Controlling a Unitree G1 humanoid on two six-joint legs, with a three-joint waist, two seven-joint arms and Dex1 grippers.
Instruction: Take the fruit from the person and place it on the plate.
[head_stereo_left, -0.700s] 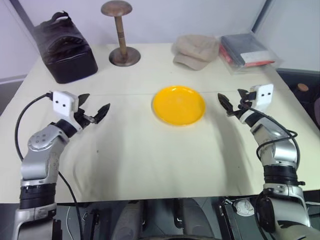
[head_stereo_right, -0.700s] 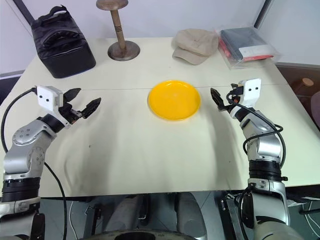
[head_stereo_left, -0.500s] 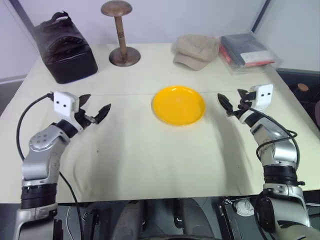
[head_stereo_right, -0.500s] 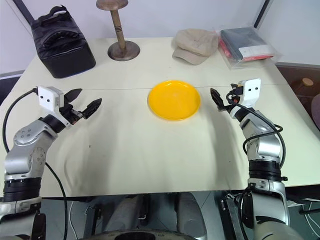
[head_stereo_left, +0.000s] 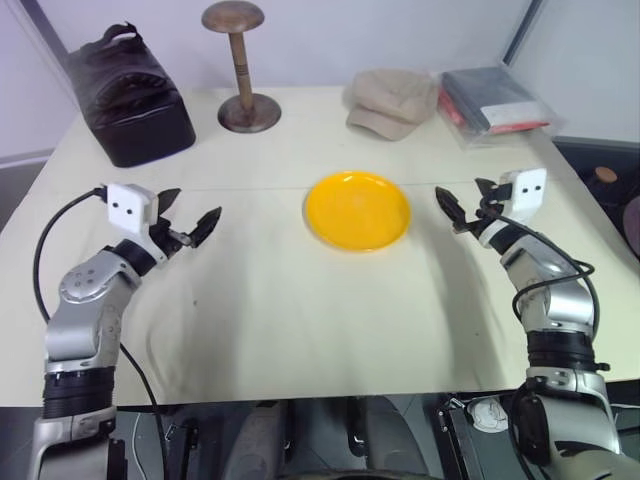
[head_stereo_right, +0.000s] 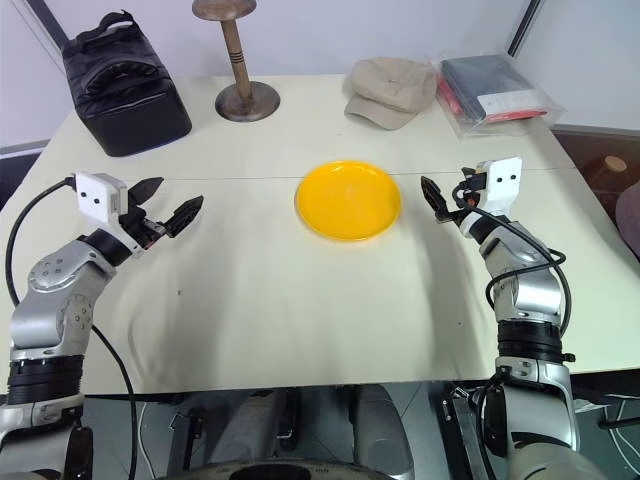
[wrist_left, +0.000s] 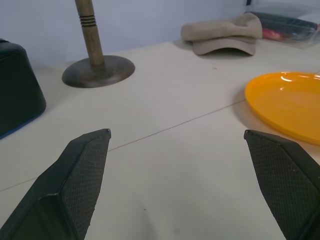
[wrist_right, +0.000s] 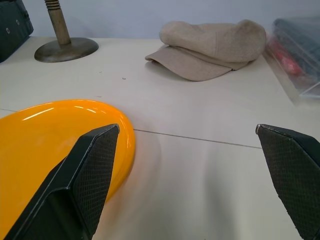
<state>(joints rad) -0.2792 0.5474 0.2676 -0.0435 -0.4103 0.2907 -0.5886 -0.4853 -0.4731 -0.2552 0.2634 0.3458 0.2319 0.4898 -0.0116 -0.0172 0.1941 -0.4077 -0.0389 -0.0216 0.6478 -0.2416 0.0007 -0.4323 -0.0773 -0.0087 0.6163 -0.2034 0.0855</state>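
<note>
Fruit: not yet on the scene, no person's hand offering it; handling cannot be judged.
Plate (head_stereo_left: 357, 210): bare, mid-table, between the 2 grippers; glossy, probably stiff and slick.
Left gripper (head_stereo_left: 186, 224): spread wide, holding nothing, hovering above the table (head_stereo_left: 300, 300).
Right gripper (head_stereo_right: 447, 207): spread wide, empty, just beside the plate's rim.
Grasp advice: likely across the fruit's middle, once handed over.
</note>
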